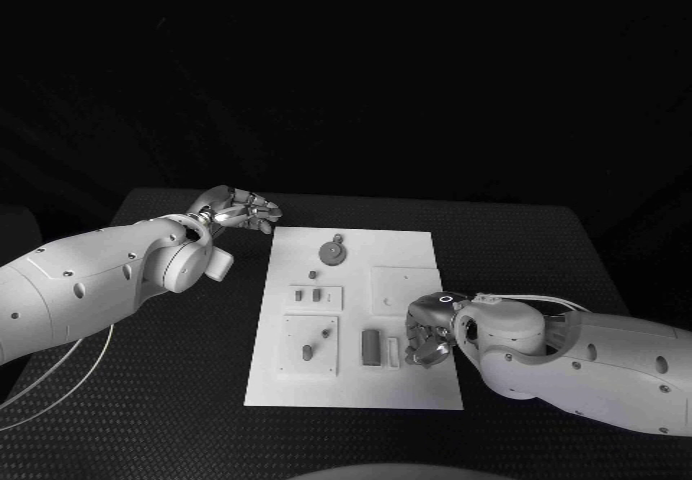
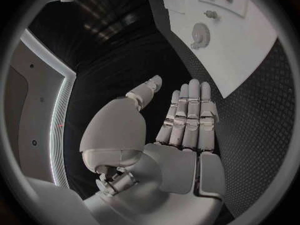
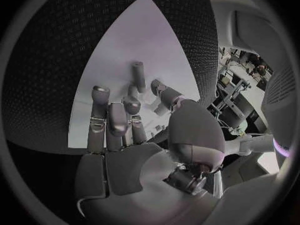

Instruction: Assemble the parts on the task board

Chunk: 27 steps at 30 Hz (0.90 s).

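The white task board (image 1: 411, 385) lies in the middle of the table. On it are a round toothed part (image 1: 333, 252), two small pegs (image 1: 307, 295) on a raised square, another peg (image 1: 307, 351) on the near-left square, and a dark bar (image 1: 371, 346) beside a pale bar (image 1: 391, 349). My right hand (image 1: 430, 330) hovers over the board's near right side with its fingers curled just beside the bars and nothing in them. The right wrist view shows this right hand (image 3: 125, 135) beside the bars. My left hand (image 1: 238, 210) is off the board's far left corner, and the left hand (image 2: 181, 130) is flat and holds nothing.
A blank raised square (image 1: 404, 283) sits on the board's right half. Black textured table (image 1: 173, 400) surrounds the board on all sides. The round part (image 2: 200, 33) and board corner (image 2: 250, 70) lie ahead of my left hand.
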Each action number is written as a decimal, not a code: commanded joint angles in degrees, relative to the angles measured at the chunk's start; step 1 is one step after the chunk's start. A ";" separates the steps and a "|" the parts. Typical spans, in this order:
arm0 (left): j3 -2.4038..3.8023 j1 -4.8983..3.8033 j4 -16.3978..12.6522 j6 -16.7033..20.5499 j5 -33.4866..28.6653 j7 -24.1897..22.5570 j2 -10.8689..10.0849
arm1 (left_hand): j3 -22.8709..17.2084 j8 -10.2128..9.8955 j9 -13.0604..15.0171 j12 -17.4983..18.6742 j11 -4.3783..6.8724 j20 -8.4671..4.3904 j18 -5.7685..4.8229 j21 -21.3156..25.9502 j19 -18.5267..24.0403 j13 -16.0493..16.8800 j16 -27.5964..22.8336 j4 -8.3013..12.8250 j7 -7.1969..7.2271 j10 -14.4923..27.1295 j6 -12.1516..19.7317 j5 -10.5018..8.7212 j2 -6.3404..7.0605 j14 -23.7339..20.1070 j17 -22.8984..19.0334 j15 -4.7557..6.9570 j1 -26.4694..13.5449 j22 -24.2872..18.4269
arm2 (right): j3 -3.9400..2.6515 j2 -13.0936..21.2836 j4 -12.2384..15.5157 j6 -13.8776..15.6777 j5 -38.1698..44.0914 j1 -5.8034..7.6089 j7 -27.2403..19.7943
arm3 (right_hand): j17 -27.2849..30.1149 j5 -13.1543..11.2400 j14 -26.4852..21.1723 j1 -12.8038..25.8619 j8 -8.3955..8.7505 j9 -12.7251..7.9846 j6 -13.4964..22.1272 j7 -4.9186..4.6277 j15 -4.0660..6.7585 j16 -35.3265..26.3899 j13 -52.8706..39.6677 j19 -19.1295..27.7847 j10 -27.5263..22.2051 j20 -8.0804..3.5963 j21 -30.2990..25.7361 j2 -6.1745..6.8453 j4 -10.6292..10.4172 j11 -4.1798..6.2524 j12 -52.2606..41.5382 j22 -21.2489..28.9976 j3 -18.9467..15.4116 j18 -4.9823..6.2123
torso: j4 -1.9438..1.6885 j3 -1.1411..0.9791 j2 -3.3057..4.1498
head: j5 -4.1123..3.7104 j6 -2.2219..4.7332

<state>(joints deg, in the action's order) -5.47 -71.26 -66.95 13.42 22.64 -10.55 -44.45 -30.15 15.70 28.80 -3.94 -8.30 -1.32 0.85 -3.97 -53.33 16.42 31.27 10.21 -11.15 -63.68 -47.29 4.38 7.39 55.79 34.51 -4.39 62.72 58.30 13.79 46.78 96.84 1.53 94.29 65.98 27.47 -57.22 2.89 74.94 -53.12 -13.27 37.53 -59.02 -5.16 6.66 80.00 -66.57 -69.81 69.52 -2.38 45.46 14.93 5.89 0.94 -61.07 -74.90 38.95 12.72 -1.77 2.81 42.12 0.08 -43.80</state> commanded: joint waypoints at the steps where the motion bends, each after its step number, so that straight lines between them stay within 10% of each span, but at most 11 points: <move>1: 0.02 -0.08 -0.11 -0.84 -0.22 -0.24 0.05 | -0.02 0.36 -0.04 -0.19 0.15 0.08 -0.31 -0.06 -0.19 -0.08 -0.28 -0.23 -0.04 0.31 0.32 -0.26 -0.06 0.24 0.10 -0.04 -0.41 -0.07 | 0.43 0.08 -0.33 -3.03 4.25 -0.88 1.29 | -0.01 -0.17 0.03 -0.67 0.29 -0.08 -0.68 0.03 0.49 0.19 0.12 0.25 0.03 -0.01 0.22 -0.16 0.50 0.31 -0.30 -1.06 -0.03 2.28 | 0.02 0.00 0.04 | 0.13 -0.08; 27: 0.00 -0.08 -0.09 -1.17 -0.22 -0.11 -0.08 | 0.01 0.37 -0.06 -0.17 0.14 0.09 -0.32 -0.05 -0.17 -0.10 -0.39 -0.23 -0.05 0.33 0.34 -0.28 -0.08 0.25 0.22 -0.05 -0.39 -0.08 | 0.43 0.97 0.29 -8.42 5.48 -1.90 3.00 | -0.06 -0.17 0.14 -0.87 -0.17 0.02 -1.57 0.35 0.72 0.30 0.27 0.25 0.28 0.36 0.25 -0.79 0.73 0.61 -0.29 -1.03 -0.77 2.28 | -0.01 0.04 0.02 | 0.13 -0.15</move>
<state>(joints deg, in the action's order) -5.49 -71.26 -66.95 13.08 22.63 -10.36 -44.58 -30.15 15.70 28.80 -3.94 -8.30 -1.33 0.85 -3.97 -53.33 16.38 31.27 10.21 -11.15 -63.68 -47.29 4.38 7.39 55.79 34.63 -4.39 62.72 58.31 13.56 47.42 97.62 -1.74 99.95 64.78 28.85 -57.19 2.89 74.94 -53.94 -13.43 54.83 -60.09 -4.87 7.06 79.99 -66.38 -69.80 69.72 -2.35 45.46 14.10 6.65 1.14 -61.05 -74.94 38.51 13.31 -1.76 2.87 42.14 0.19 -44.02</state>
